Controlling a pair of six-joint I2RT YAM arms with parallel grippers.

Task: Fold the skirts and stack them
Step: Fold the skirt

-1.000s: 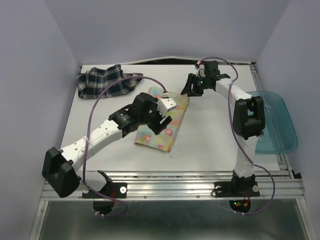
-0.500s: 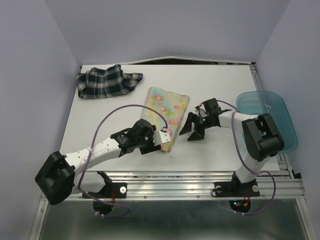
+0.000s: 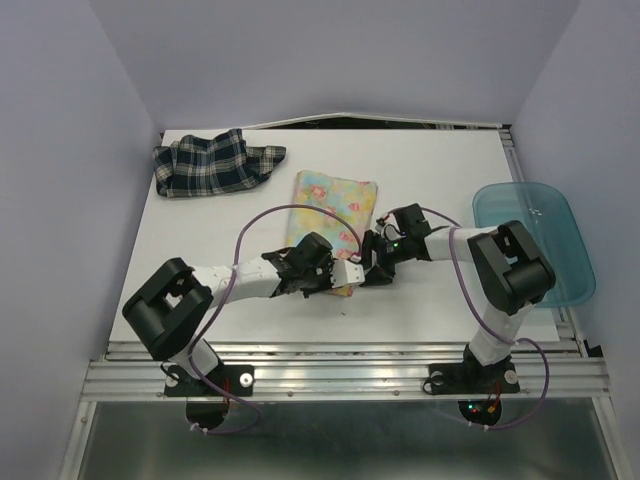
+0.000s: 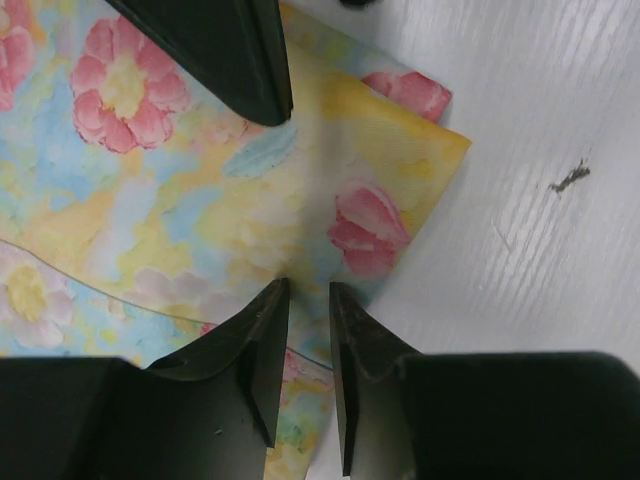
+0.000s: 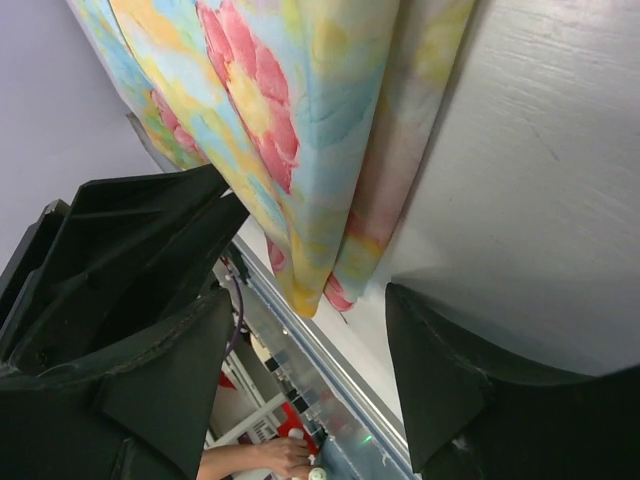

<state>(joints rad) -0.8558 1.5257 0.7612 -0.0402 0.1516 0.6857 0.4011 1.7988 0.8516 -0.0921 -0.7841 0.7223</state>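
Yellow-blue floral skirt point(image 3: 335, 205) lies mid-table, its near edge under the part-open left gripper point(image 4: 310, 300). The right gripper point(image 5: 315, 290) gapes beside it (cloth corner between its fingers). Far back-left, the plaid skirt point(image 3: 215, 162) lies crumpled.

Matt cloth skirt point(image 4: 180, 200), faintly grained white table point(image 4: 540, 90)

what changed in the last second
The left claw came down to the near edge of the floral skirt and narrowed there; the right claw came back from the far side to the same edge, open. The floral skirt, plaid skirt and bin stayed put.
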